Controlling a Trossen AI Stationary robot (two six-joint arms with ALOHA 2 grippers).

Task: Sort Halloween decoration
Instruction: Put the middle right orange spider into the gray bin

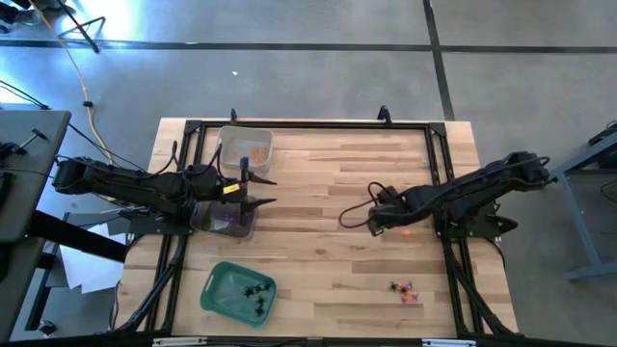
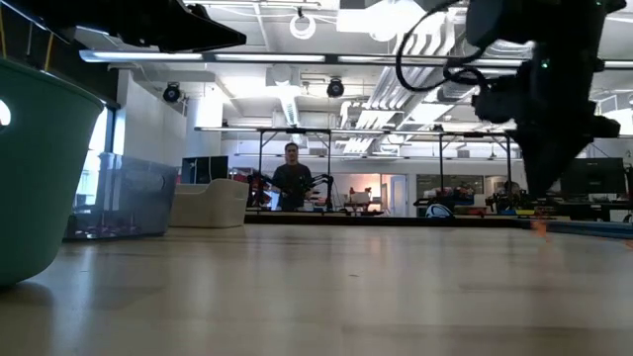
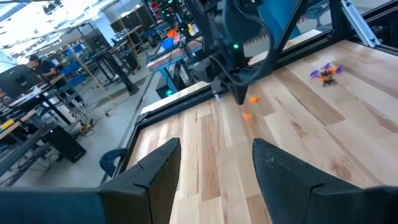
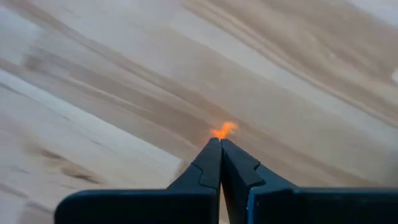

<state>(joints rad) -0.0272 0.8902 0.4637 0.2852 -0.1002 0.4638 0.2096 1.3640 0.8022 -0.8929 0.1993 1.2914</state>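
Right gripper (image 4: 220, 144) shut and empty above orange trinket (image 4: 224, 130) at table (image 1: 328, 193) right-middle, likely for sorting. Left gripper (image 1: 262, 191) part open, empty, waiting between clear trays (image 1: 246, 146). Remaining trinkets (image 1: 404, 289) near front-right edge.

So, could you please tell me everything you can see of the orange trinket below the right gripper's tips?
The orange trinket is a tiny, bright orange piece, plastic by its look, its shape too small to make out. It sits below the tips of the right gripper, whose fingers are shut together and empty. It lies on the bare wooden table, on the right side. A second orange bit lies close by.
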